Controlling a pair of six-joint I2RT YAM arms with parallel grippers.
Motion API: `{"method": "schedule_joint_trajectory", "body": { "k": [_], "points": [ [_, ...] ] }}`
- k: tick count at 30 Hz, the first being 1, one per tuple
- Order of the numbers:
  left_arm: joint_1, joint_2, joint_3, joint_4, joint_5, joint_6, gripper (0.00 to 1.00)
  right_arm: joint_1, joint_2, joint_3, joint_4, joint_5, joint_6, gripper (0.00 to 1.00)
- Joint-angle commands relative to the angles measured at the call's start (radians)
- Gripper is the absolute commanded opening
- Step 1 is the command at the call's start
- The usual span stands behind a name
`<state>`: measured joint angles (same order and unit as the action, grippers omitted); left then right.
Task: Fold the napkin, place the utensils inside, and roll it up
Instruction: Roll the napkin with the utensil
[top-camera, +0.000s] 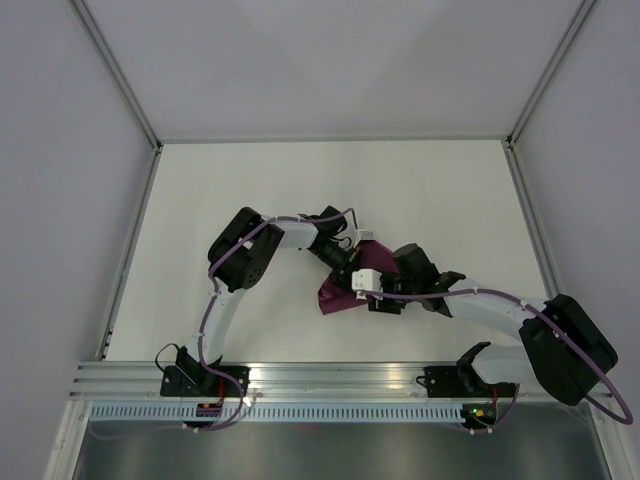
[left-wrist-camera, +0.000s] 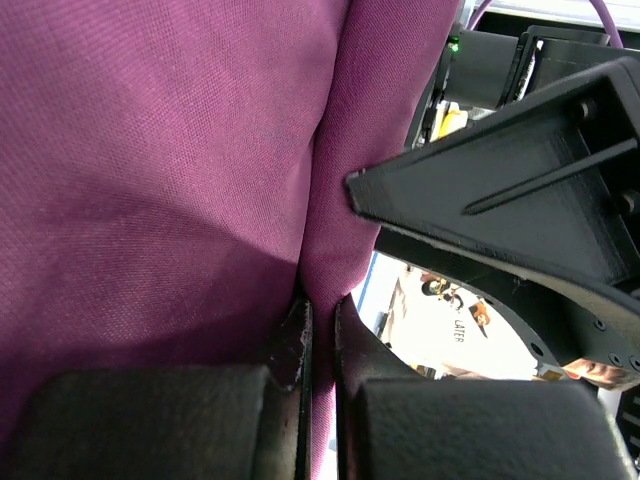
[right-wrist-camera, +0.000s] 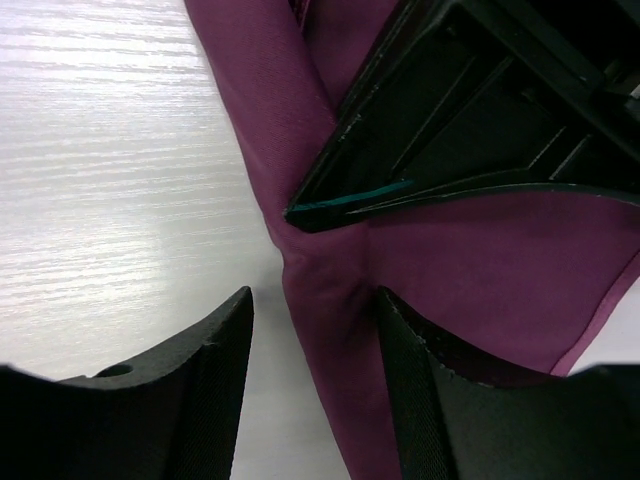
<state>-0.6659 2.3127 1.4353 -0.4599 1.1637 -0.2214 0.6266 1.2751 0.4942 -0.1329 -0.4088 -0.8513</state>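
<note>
The plum-purple napkin (top-camera: 338, 297) lies bunched mid-table, mostly covered by both grippers. My left gripper (top-camera: 352, 262) is shut on a raised fold of it; in the left wrist view the napkin (left-wrist-camera: 160, 170) fills about the left half of the frame and the cloth is pinched at the left gripper (left-wrist-camera: 322, 308). My right gripper (right-wrist-camera: 315, 310) stands open, its fingers (right-wrist-camera: 215, 350) straddling a ridge of the napkin (right-wrist-camera: 330, 330) just below the left gripper's black finger (right-wrist-camera: 440, 130). In the top view the right gripper (top-camera: 385, 297) sits right against the left one. The utensils are out of view.
The white table (top-camera: 300, 190) is bounded by grey walls and metal frame posts (top-camera: 135, 250) on both sides. An aluminium rail (top-camera: 330, 375) runs along the near edge, where both arm bases are bolted. The right gripper's black body (left-wrist-camera: 520, 190) crowds the left wrist view.
</note>
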Motion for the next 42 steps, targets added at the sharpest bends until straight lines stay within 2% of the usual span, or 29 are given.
{"method": "schedule_joint_trajectory", "body": {
  "k": [1, 9, 14, 16, 17, 18, 19, 23, 26, 27, 29, 30, 35, 39, 42],
  "points": [
    [0.008, 0.065, -0.012, -0.043, -0.190, -0.015, 0.04, 0.004, 0.000, -0.028, 0.078, 0.038, 0.028, 0.58],
    [0.011, 0.071, -0.004, -0.059, -0.177, -0.004, 0.05, 0.016, 0.009, -0.023, 0.078, 0.041, 0.003, 0.62],
    [0.011, 0.067, 0.002, -0.057, -0.168, -0.002, 0.09, 0.019, 0.078, -0.005, 0.081, 0.050, 0.001, 0.56],
    [0.012, 0.063, 0.002, -0.054, -0.153, -0.007, 0.15, 0.019, 0.090, 0.006, 0.064, 0.050, 0.001, 0.47],
    [0.011, 0.062, -0.001, -0.046, -0.150, -0.015, 0.16, 0.019, 0.095, 0.010, 0.056, 0.050, 0.000, 0.37],
    [0.014, 0.057, -0.003, -0.039, -0.145, -0.022, 0.18, 0.021, 0.099, 0.020, 0.052, 0.051, 0.003, 0.13],
    [0.012, 0.053, -0.010, -0.025, -0.133, -0.050, 0.20, 0.019, 0.112, 0.024, 0.043, 0.053, 0.004, 0.08],
    [0.020, -0.004, -0.071, 0.142, -0.101, -0.205, 0.29, 0.018, 0.147, 0.050, -0.011, 0.039, -0.005, 0.04],
    [0.034, -0.061, -0.139, 0.324, -0.104, -0.356, 0.36, 0.018, 0.179, 0.078, -0.055, 0.015, -0.009, 0.03],
    [0.041, -0.100, -0.185, 0.439, -0.114, -0.395, 0.37, 0.016, 0.200, 0.102, -0.074, 0.007, -0.017, 0.02],
    [0.052, -0.150, -0.240, 0.570, -0.163, -0.499, 0.40, 0.005, 0.228, 0.132, -0.135, -0.018, -0.026, 0.02],
    [0.066, -0.173, -0.269, 0.628, -0.189, -0.531, 0.47, -0.001, 0.242, 0.164, -0.154, -0.045, -0.037, 0.02],
    [0.118, -0.343, -0.481, 1.009, -0.372, -0.682, 0.50, -0.047, 0.355, 0.266, -0.292, -0.102, -0.072, 0.01],
    [0.141, -0.461, -0.663, 1.181, -0.539, -0.687, 0.54, -0.073, 0.443, 0.351, -0.372, -0.131, -0.095, 0.00],
    [0.150, -0.559, -0.816, 1.321, -0.772, -0.670, 0.57, -0.094, 0.507, 0.412, -0.447, -0.157, -0.118, 0.00]
  ]
}}
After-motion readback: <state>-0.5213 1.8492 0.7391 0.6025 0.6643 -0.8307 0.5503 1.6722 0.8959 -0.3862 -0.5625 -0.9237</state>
